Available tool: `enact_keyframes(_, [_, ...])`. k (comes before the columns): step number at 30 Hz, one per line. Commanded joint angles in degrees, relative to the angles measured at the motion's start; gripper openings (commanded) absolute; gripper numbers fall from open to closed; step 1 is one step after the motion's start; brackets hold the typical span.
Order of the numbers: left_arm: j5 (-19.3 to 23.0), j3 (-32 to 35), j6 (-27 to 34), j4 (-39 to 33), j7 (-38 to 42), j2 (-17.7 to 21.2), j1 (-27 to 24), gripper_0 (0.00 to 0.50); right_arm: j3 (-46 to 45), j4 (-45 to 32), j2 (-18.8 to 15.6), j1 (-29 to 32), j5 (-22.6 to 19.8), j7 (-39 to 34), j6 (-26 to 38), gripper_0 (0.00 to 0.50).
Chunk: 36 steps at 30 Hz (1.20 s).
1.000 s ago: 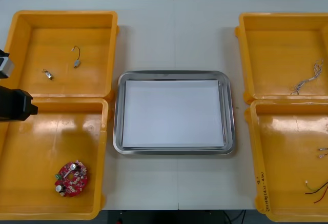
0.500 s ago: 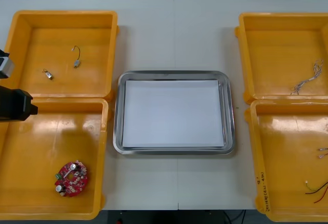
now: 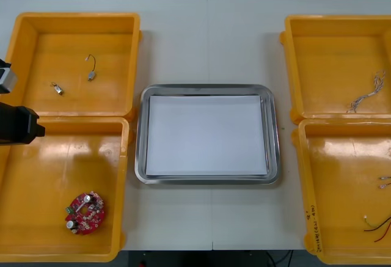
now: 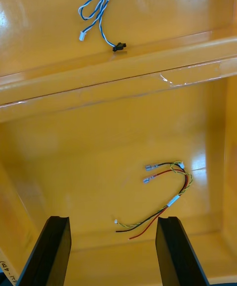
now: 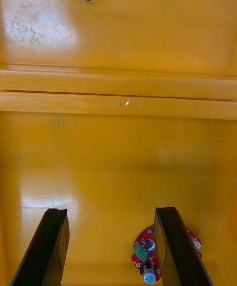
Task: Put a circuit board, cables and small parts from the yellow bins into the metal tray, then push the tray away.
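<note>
The left claw (image 5: pixel 109 210) would do best, I judged, to shift sideways until the circuit board (image 5: pixel 144 246) sat centred between its fingers, then drop straight. It hung spread wide, gripping nothing, over the near left yellow bin (image 5: pixel 118 167). The right claw (image 4: pixel 113 218), equally released and empty, hovered above the red and yellow cable (image 4: pixel 168 202). The metal tray (image 3: pixel 139 138) held nothing.

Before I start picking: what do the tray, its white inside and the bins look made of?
Metal tray: polished metal, likely steel; the rim is shiny and reflective.
Its white inside: matte flat sheet, paper or plastic, I cannot tell which.
Yellow bins: glossy moulded plastic, by the glare on floors and rounded walls.
</note>
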Motion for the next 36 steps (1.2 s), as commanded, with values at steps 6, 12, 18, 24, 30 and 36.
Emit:
enact_keyframes(6, [0.47, 0.05, 0.33, -0.90, 0.77, 2.49, 0.92, 0.500, -0.90, -1.18, -2.53, 0.54, 0.13, 0.05, -0.31, 0.500])
enact_keyframes(12, [0.47, 0.05, 0.33, -0.90, 0.77, 2.49, 0.92, 0.500, -0.90, -1.18, -2.53, 0.54, 0.13, 0.05, -0.31, 0.500])
enact_keyframes(18, [0.47, 0.05, 0.33, -0.90, 0.77, 2.49, 0.92, 0.500, -0.90, -1.18, -2.53, 0.54, 0.13, 0.05, -0.31, 0.500])
enact_keyframes(24, [0.47, 0.05, 0.33, -0.90, 0.77, 2.49, 0.92, 0.500, -0.90, -1.18, -2.53, 0.54, 0.13, 0.05, -0.31, 0.500])
enact_keyframes(30, [0.47, 0.05, 0.33, -0.90, 0.77, 2.49, 0.92, 0.500, -0.90, -1.18, -2.53, 0.54, 0.13, 0.05, -0.31, 0.500])
enact_keyframes(36, [0.47, 0.05, 0.33, -0.90, 0.77, 2.49, 0.92, 0.500, -0.90, -1.18, -2.53, 0.54, 0.13, 0.05, -0.31, 0.500])
